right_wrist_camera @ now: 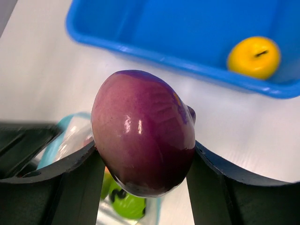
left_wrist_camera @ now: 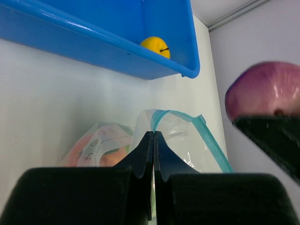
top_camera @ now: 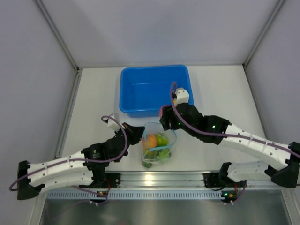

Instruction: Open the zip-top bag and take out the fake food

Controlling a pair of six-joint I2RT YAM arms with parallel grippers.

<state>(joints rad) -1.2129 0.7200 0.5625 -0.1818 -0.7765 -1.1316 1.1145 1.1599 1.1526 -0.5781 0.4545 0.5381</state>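
The clear zip-top bag (top_camera: 158,143) with a teal zipper strip stands open on the table just in front of the blue tub. Orange and lime green fruits (top_camera: 155,140) show inside it. My left gripper (top_camera: 138,132) is shut on the bag's left rim; in the left wrist view its jaws (left_wrist_camera: 153,136) pinch the plastic beside the zipper strip (left_wrist_camera: 206,131). My right gripper (top_camera: 165,114) is shut on a purple-pink fruit (right_wrist_camera: 143,131) and holds it above the bag's right side, near the tub's front wall. A yellow fruit (right_wrist_camera: 253,56) lies in the tub.
The blue tub (top_camera: 136,101) stands behind the bag at the table's middle back. White walls enclose the table on the left, back and right. A metal rail (top_camera: 154,180) runs along the near edge.
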